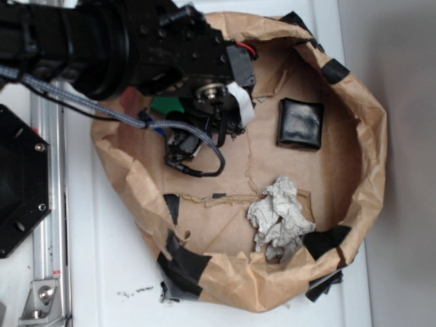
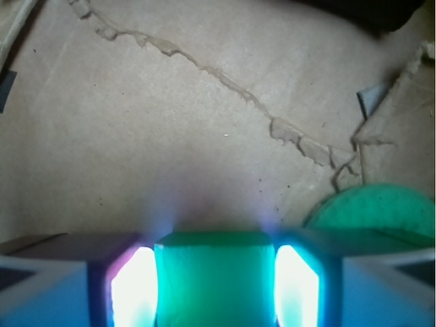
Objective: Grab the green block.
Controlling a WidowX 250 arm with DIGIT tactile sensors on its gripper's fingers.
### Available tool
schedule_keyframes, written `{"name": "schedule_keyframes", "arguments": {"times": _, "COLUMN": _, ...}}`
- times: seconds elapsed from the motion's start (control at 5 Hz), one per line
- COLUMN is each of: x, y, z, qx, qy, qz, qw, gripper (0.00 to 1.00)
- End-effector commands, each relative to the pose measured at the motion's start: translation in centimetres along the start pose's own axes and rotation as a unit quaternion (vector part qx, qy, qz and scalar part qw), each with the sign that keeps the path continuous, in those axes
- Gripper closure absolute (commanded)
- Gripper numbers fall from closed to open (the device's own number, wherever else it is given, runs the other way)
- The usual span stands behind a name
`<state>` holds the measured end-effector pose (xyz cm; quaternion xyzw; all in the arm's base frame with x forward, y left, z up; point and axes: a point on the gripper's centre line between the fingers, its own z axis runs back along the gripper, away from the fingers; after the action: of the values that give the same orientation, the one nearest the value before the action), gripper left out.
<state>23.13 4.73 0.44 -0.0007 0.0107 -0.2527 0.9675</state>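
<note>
In the wrist view the green block sits squarely between my gripper's two fingers, and its sides touch both glowing pads. The gripper is shut on it, just above the brown paper floor. In the exterior view the gripper hangs under the black arm at the upper left of the paper-lined basin, and the block is hidden there. A small green patch shows behind the arm; I cannot tell which object it is.
A round dimpled green ball lies just ahead to the right of the fingers. A black square pad lies at the basin's upper right and a crumpled white paper at the lower middle. The raised brown paper rim rings the basin.
</note>
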Motion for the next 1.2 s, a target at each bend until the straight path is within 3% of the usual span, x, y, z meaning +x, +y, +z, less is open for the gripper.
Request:
{"name": "schedule_keyframes", "arguments": {"times": 0.0, "x": 2.9, "y": -0.3, "z": 5.5, "qx": 0.044, "qy": -0.047, "qz": 0.059, "qw": 0.996, "gripper": 1.0}}
{"name": "schedule_keyframes", "arguments": {"times": 0.2, "x": 5.2, "y": 0.0, "z": 10.7, "qx": 0.054, "qy": -0.082, "qz": 0.117, "qw": 0.988, "gripper": 1.0}}
{"name": "schedule_keyframes", "arguments": {"times": 0.4, "x": 5.9, "y": 0.1, "z": 13.8, "qx": 0.046, "qy": -0.097, "qz": 0.154, "qw": 0.982, "gripper": 1.0}}
{"name": "schedule_keyframes", "arguments": {"times": 0.8, "x": 5.4, "y": -1.6, "z": 14.4, "qx": 0.028, "qy": -0.106, "qz": 0.173, "qw": 0.979, "gripper": 1.0}}
{"name": "schedule_keyframes", "arguments": {"times": 1.0, "x": 5.4, "y": -2.4, "z": 15.2, "qx": 0.032, "qy": -0.115, "qz": 0.219, "qw": 0.968, "gripper": 1.0}}
